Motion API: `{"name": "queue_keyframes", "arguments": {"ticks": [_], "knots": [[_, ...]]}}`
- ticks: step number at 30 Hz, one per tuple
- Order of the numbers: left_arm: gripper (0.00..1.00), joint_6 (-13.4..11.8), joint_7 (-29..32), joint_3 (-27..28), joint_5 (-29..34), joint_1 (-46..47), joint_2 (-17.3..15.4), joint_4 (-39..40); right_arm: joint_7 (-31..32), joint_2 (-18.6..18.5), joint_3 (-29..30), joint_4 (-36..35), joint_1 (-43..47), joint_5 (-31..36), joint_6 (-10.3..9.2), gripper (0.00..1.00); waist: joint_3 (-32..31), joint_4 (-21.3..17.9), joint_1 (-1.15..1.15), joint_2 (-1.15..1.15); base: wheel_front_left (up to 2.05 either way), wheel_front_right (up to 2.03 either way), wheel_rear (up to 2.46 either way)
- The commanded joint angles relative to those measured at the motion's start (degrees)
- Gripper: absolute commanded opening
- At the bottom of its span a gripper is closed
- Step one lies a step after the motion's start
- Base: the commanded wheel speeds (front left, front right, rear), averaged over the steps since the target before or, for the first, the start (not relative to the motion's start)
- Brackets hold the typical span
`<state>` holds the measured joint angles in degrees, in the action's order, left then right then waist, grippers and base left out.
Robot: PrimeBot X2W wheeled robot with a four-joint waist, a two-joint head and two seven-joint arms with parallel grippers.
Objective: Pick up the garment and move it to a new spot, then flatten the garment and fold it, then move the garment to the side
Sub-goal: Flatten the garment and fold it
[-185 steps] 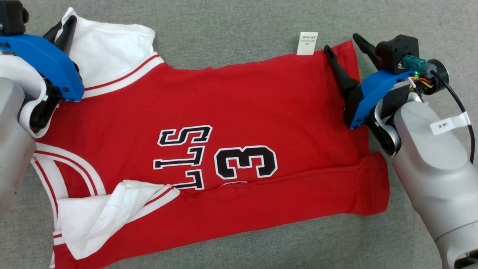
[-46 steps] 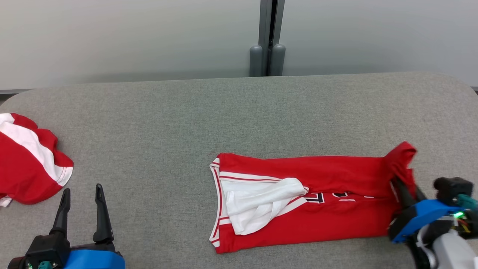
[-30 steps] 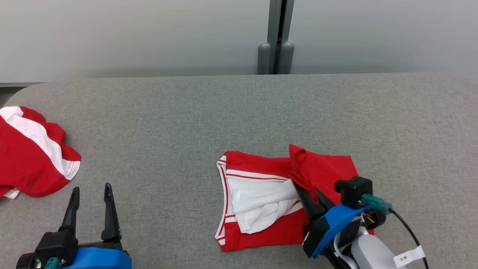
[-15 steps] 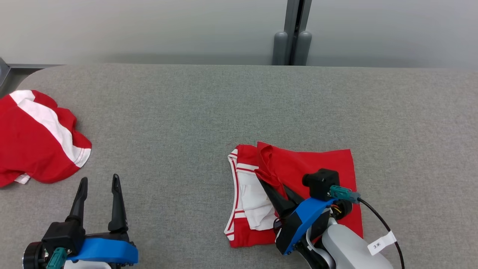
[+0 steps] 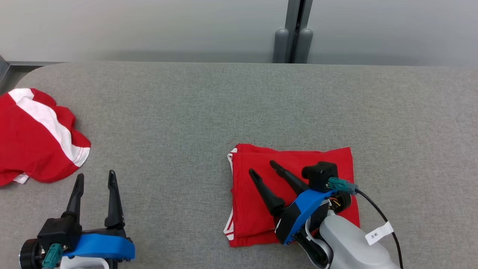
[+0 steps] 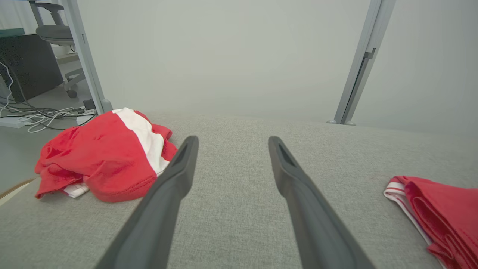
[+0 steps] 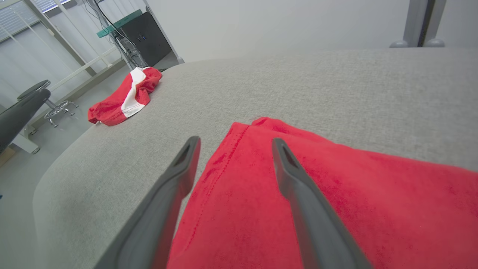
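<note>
Where grey table (image 5: 186,112) meets pale wall (image 5: 149,26), red garment (image 5: 246,216) folded

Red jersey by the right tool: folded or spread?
Folded: the red jersey lies as a compact rectangle with stacked layers along its left edge.

- Before you: grey fabric-topped table (image 5: 186,112), rounded corners at the far edge.
- Behind it: plain pale partition panels (image 5: 149,26), joined by a grey metal post (image 5: 297,30).
- To your left, beyond the table: office chair (image 6: 56,31), dark cabinet (image 6: 28,63), loose cables (image 6: 41,114) on grey floor (image 6: 15,149).
- Further left: window w/ blinds (image 7: 22,56); light soft, even.
</note>
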<state>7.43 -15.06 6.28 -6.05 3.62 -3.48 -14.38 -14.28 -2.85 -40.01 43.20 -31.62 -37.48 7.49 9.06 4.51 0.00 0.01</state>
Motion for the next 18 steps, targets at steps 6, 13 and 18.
{"name": "queue_keyframes", "arguments": {"ticks": [6, 13, 18], "knots": [[1.0, 0.09, -0.15, 0.1, 0.13, -0.07, -0.47, 0.63, -0.96, -1.32, 7.51, -0.43, -0.62, 4.19, 0.01, 1.0, -1.13, -1.88, 0.0, -0.01, 0.0, 0.0, 0.0], [1.0, 0.09, -0.15, -0.54, 0.62, -0.41, -0.47, 0.96, -0.98, -3.53, 21.68, -10.08, 6.47, 12.66, 0.01, 1.0, -2.42, -4.07, 0.0, -0.01, 0.0, 0.0, 0.0], [1.0, 0.09, -0.15, -0.81, 1.19, -0.92, -0.37, 1.2, -0.99, -2.59, 28.83, -16.85, 12.8, 16.54, 0.01, 1.0, -3.79, -5.46, 0.0, -0.01, 0.0, 0.0, 0.0]]}}
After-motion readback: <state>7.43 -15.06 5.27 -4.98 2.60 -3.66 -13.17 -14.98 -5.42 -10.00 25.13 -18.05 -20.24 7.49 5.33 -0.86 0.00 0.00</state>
